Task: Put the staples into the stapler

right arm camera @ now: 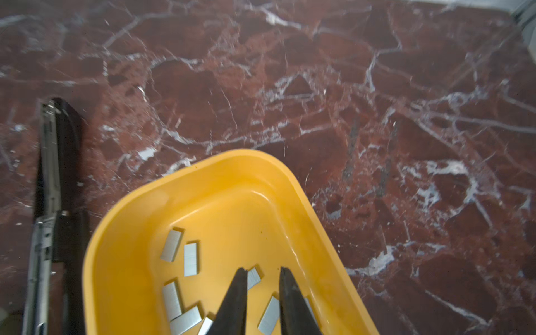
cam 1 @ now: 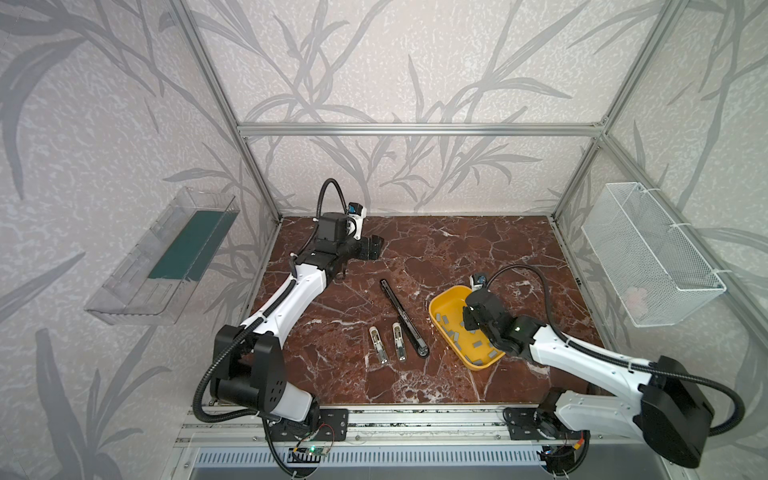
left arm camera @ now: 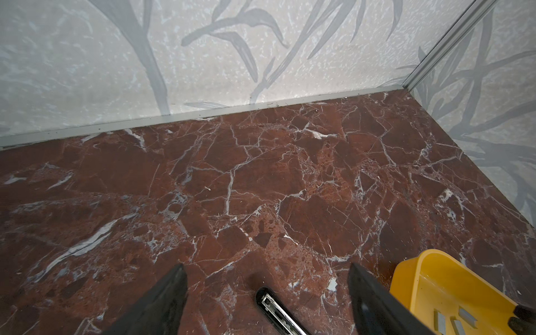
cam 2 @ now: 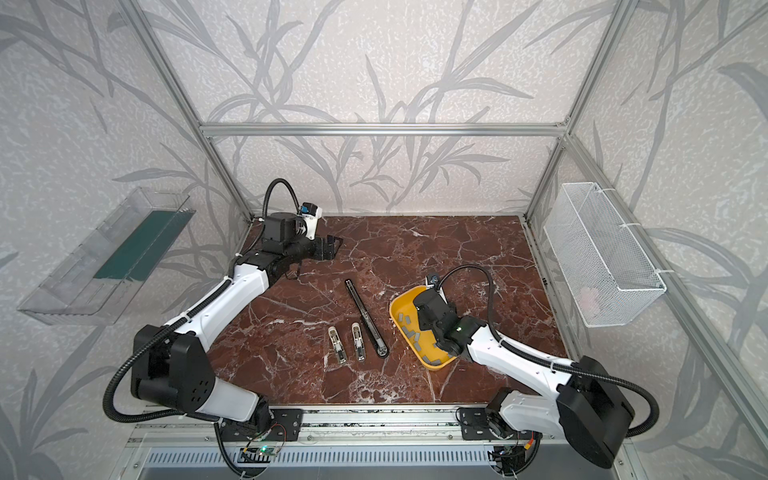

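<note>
the right claw (right arm camera: 264,272) stands with its jaws a narrow gap apart, tips above the yellow tray (right arm camera: 136,208). bare yellow shows between the tips, so nothing is clamped there. one fingertip (right arm camera: 241,278) meets the edge of a staple strip (right arm camera: 254,278) in the wrist view; whether it touches or only overlaps it, i cannot tell. another staple strip (right arm camera: 269,314) lies on the tray floor under the gap, and more staples (cam 1: 453,334) are scattered around the claw. in both top views the right arm reaches in from the near edge, its wrist bent steeply down over the tray.

the left claw (left arm camera: 266,264) is spread wide, holding and touching nothing, above the red marble table (left arm camera: 261,174). its arm stretches toward the back wall, wrist turned so the claw points sideways toward the table's middle.

the stapler (cam 1: 402,320) lies flat on the table, to the left of the right claw and beside the tray's outer wall. its far end (left arm camera: 269,301) sits near the left claw, on the side nearer the robot's base.
</note>
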